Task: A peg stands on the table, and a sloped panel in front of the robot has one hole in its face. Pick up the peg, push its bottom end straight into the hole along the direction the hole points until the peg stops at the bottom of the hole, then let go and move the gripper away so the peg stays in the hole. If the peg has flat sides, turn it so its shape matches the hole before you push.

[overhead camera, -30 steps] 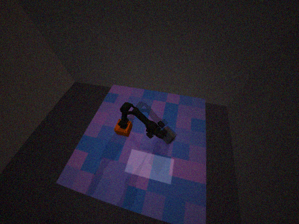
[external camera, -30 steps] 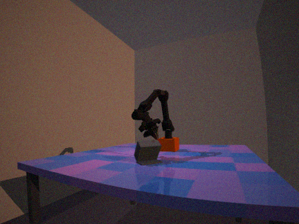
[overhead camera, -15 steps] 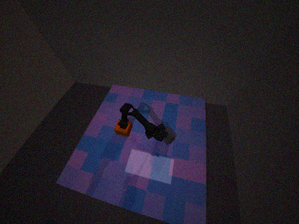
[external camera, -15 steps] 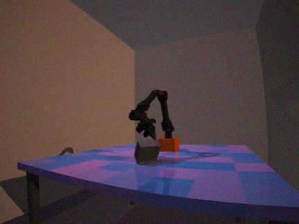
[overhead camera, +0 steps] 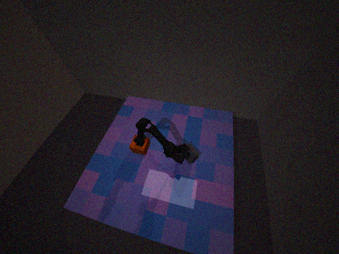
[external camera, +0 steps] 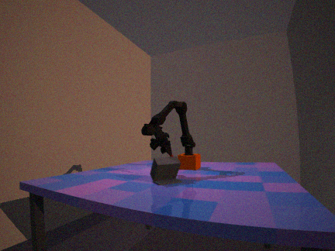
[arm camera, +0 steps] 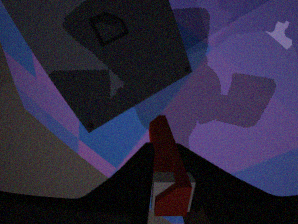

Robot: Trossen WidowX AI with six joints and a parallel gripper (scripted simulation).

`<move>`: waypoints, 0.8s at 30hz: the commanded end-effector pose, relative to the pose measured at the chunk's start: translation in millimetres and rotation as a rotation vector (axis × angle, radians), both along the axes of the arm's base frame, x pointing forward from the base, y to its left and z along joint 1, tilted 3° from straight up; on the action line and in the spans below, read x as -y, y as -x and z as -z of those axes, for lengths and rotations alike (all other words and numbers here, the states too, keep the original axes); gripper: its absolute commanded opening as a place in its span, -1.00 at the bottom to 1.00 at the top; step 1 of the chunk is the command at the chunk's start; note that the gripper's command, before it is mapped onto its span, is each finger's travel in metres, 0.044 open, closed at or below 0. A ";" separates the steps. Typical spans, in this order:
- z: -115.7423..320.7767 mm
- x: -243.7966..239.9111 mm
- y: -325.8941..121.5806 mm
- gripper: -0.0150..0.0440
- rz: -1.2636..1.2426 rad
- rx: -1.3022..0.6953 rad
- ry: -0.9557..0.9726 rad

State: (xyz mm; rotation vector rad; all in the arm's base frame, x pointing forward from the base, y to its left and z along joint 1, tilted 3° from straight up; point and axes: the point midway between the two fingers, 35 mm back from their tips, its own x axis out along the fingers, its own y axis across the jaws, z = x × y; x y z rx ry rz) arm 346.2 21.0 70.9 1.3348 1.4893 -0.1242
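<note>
My gripper is shut on the red peg, which has flat sides. The peg's far end sticks out beyond the fingertips in the wrist view. The dark grey sloped panel stands on the table. Its hole shows as a dark, angular outline with several sides, up and left of the peg in the wrist view. The peg is outside the hole, and the gripper is above and beside the panel, on the robot's side. How far the peg's end is from the face cannot be told.
The orange robot base stands behind the panel in the exterior view. The table has a blue, pink and purple patchwork top. Arm shadows fall on the panel and table. The light is dim.
</note>
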 end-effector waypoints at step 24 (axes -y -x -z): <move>-2.0 27.9 -7.3 -0.49 0.286 -0.160 -0.157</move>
